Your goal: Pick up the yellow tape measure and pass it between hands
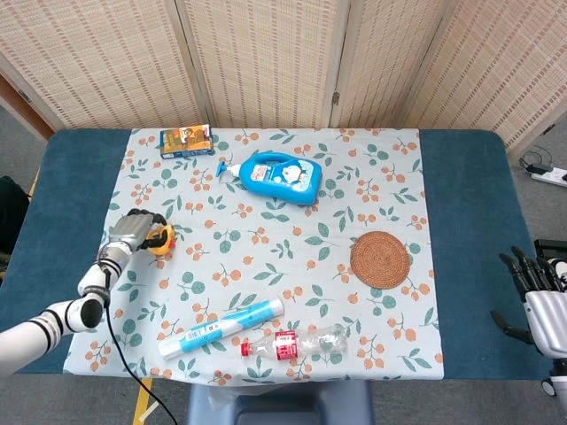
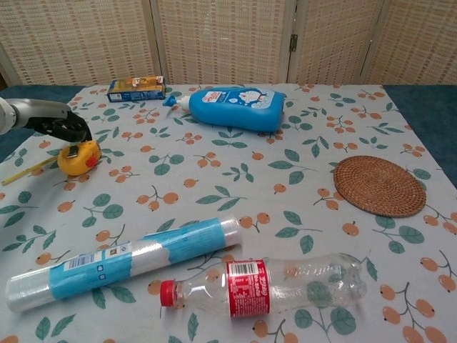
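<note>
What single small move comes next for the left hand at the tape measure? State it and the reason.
Probably close the fingers fully and lift a little. The left hand has its fingers curled over the top of the yellow tape measure, which sits on the tablecloth with its tape trailing out. The right hand waits far off at the table edge.

Left hand (image 1: 133,229) low, fingers (image 2: 71,128) curled downward; right hand (image 1: 542,301) upright, fingers apart, idle.

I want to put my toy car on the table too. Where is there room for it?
The best room is in the middle, between the blue bottle, the round woven mat and the plastic-wrap roll. The bare blue table right of the cloth is free too. It is crowded by the yellow tape measure, where the left hand is.
</note>
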You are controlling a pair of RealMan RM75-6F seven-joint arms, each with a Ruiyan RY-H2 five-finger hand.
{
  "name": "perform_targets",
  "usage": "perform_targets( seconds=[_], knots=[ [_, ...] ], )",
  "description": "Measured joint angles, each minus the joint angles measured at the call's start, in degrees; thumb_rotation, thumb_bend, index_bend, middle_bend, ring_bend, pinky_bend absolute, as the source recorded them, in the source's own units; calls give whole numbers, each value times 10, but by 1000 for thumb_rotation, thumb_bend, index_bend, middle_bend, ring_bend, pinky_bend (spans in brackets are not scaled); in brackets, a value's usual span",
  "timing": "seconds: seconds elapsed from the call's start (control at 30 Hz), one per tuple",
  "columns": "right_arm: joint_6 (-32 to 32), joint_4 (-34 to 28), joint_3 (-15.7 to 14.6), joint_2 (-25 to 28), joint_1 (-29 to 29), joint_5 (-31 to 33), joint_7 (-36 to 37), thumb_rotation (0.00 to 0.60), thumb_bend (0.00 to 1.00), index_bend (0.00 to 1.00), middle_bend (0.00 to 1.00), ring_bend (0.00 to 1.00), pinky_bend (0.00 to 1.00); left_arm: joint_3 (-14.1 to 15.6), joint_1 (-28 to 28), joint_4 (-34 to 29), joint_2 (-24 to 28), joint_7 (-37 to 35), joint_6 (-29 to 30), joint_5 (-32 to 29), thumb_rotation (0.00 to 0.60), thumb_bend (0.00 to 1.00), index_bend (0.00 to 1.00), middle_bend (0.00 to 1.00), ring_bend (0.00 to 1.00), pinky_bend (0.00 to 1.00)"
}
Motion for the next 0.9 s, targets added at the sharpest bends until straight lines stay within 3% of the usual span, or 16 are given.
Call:
perform_targets(
  seconds=[0.4, 0.53, 0.6, 0.63, 0.67, 0.73, 0.9],
  knots=[
    [-1, 2, 0, -1, -1, 4, 2, 600, 317, 69, 36, 86, 0, 8, -5, -38, 4, -7, 20, 26, 232, 629, 314, 275, 143, 0],
    [1, 2, 0, 0, -2, 4, 3, 600, 317, 69, 36, 82, 0, 9, -1, -46, 9, -10, 39, 40, 231, 580, 211, 260, 134, 0],
    [1, 1, 1, 0, -3, 5, 3, 600, 317, 69, 36, 82, 0, 10, 3, -53, 15, -11, 49, 48, 308, 532, 151, 209, 118, 0],
    [1, 1, 1, 0, -3, 5, 3, 600, 317, 69, 36, 82, 0, 11, 6, -58, 17, -11, 55, 53, 376, 512, 125, 189, 111, 0],
    [0, 1, 1, -1, -2, 5, 2, 600, 317, 69, 36, 82, 0, 13, 9, -62, 20, -11, 61, 60, 486, 485, 96, 167, 103, 0],
    [-1, 1, 1, -1, -1, 4, 1, 600, 317, 69, 36, 82, 0, 18, 16, -76, 28, -9, 75, 76, 584, 450, 71, 143, 93, 0],
    [-4, -2, 1, -2, 2, 2, -3, 600, 317, 69, 37, 83, 0, 34, 31, -99, 42, -2, 91, 95, 600, 393, 59, 105, 74, 0]
  ],
)
